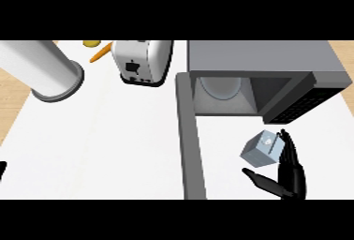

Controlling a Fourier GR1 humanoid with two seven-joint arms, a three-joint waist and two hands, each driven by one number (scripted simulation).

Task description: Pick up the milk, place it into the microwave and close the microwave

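The milk (pixel 261 149) is a small pale grey-blue carton, tilted, on the white counter in front of the microwave (pixel 262 61). The microwave stands at the back right with its cavity open and a round glass plate (pixel 221 87) inside. Its door (pixel 191 140) swings out toward me as a long grey strip left of the carton. My right hand (pixel 289 173) is open, its straight fingers (pixel 287 149) lying along the carton's right side and its thumb spread out below the carton. Only a black sliver of my left hand (pixel 2 171) shows at the left edge.
A white toaster (pixel 142 61) stands at the back centre, left of the microwave. A tall grey cylinder (pixel 43 69) stands at the back left. An orange carrot (pixel 101 52) and a yellow item (pixel 92 43) sit left of the toaster. Bare counter (pixel 104 145) spreads left of the door.
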